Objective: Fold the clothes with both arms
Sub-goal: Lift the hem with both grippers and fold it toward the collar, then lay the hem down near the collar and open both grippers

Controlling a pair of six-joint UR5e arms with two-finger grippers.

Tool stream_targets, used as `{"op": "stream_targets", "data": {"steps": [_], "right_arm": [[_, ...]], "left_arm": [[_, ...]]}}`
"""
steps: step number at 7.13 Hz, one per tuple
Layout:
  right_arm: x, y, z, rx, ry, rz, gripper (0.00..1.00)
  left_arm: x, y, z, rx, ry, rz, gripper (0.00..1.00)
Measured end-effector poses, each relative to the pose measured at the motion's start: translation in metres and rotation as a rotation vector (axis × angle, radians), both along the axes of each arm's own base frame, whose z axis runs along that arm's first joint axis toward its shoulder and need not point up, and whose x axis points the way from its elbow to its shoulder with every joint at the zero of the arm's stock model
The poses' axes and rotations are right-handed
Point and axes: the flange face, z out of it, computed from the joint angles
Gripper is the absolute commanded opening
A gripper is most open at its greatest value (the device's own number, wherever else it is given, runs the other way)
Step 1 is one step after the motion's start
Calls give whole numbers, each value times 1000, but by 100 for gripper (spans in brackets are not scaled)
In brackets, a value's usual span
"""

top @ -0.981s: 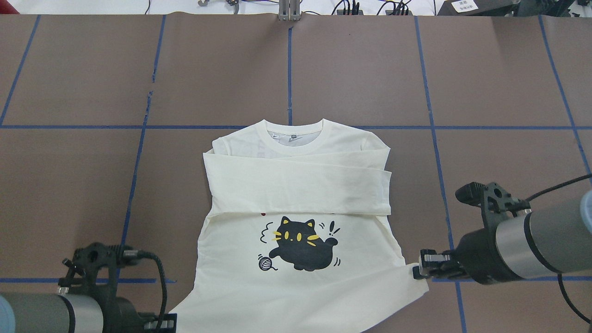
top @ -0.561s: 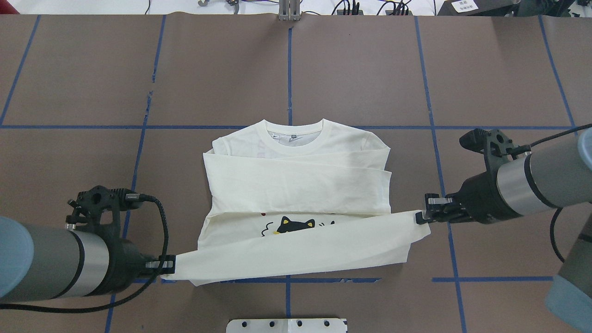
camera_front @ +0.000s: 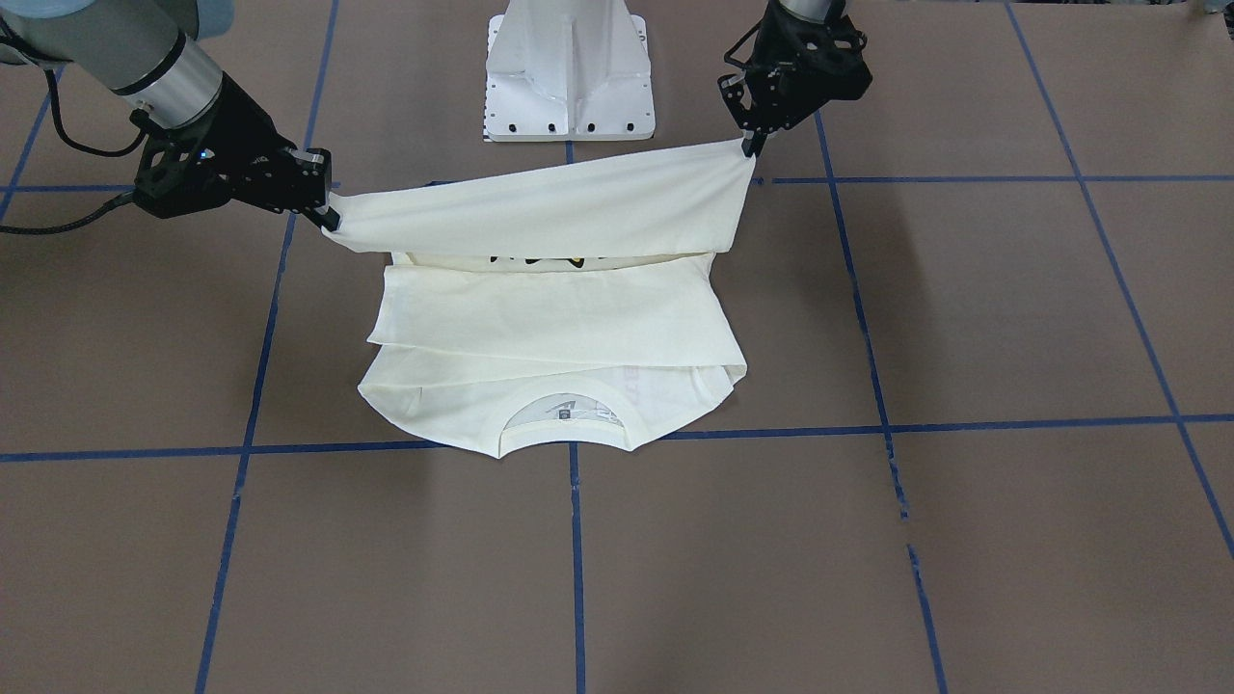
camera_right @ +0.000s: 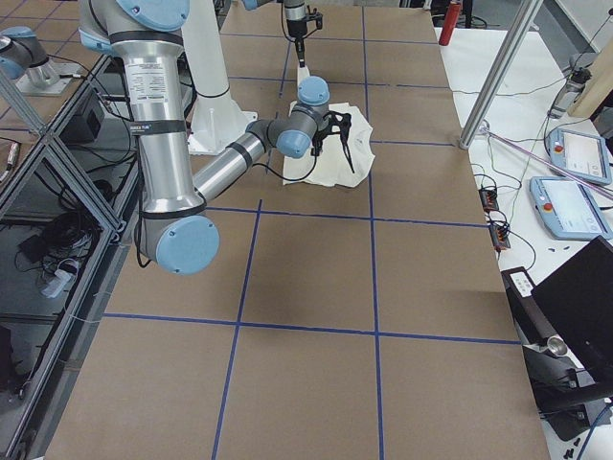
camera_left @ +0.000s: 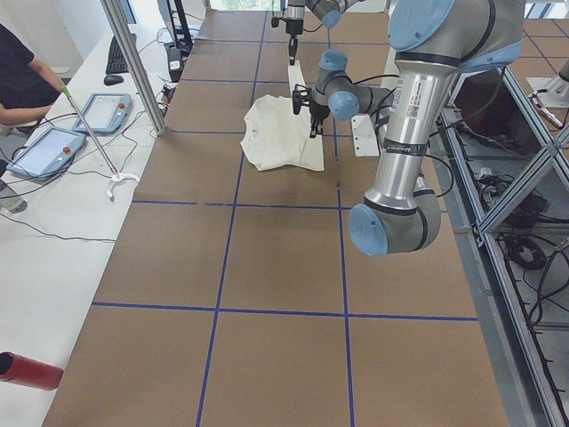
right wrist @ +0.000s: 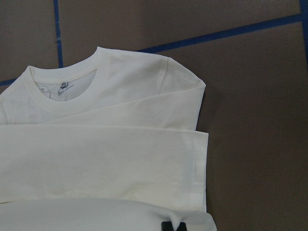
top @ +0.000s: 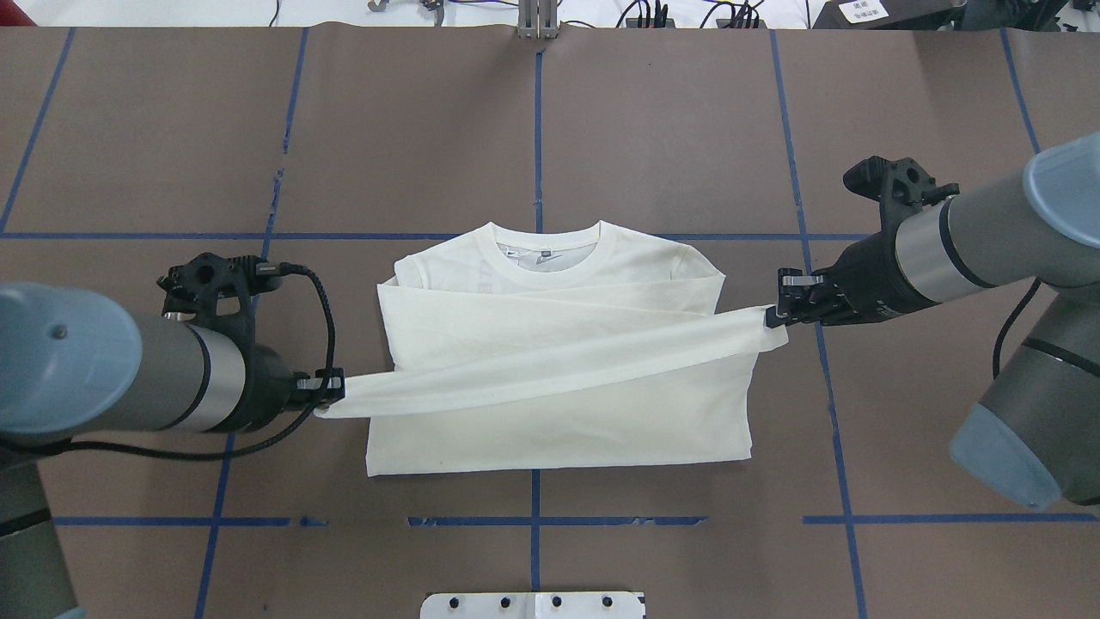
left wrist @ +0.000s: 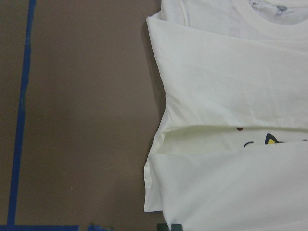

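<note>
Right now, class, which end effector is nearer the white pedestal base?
Left. The left end effector grips one hem corner of the shirt, fairly near the white pedestal base. The right end effector grips the other corner, farther out across the table from it.

shirt [top: 559,421]: cream-white, black-yellow print | table [top: 412,129]: brown, blue grid lines

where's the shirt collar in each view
Front-facing: collar, bottom centre of the shirt.
Overhead: top centre.
Exterior left: shirt's left edge, tiny.
Exterior right: shirt's right edge, tiny.
Left wrist: top right corner.
Right wrist: upper left.
Landmark: blue tape line beside it.
</note>
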Motion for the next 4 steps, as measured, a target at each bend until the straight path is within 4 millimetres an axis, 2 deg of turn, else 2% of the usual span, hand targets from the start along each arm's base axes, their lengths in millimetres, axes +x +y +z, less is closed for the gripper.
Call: {"op": "stream_targets", "data": {"steps": [2,3,4], "right_arm": [[-18,-38,-6,-2,6,27,0],[-30,-61,-6,-11,16,41,0],[-39,-81,-2,-25,32,55,0]], "left_arm": [[-3,-66,2,-5,-21,-75,0],[4,-96,12,-6,-27,-105,0],[22,-121,35,-8,-27,-121,0]]}}
